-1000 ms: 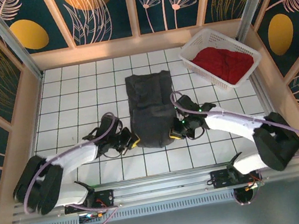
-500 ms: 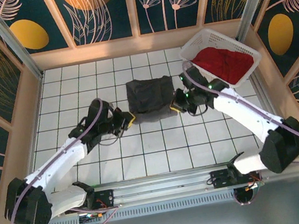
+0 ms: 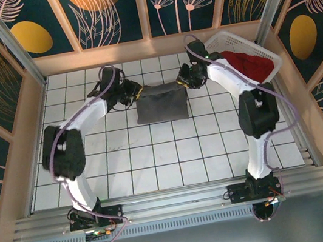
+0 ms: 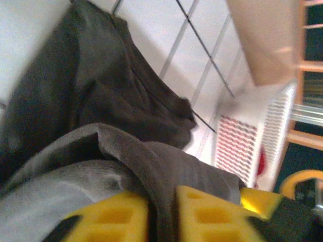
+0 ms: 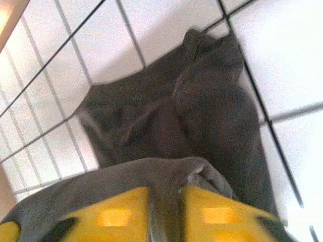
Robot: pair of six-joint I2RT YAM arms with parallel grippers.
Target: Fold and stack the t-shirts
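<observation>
left arm (image 3: 84, 116) stretched far | right arm (image 3: 229, 82) stretched far | both jaws nipping grey t-shirt (image 3: 160, 106) (narrow gap)

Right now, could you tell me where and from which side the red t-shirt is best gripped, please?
Probably from straight above, pinching bunched cloth near the middle of the red t-shirt: it lies crumpled inside the white basket, whose walls block side approaches.

Grey t-shirt (image 4: 101, 101) cut off by wrist views' edges; red t-shirt (image 3: 255, 62) partly behind basket (image 3: 234, 37) wall
</observation>
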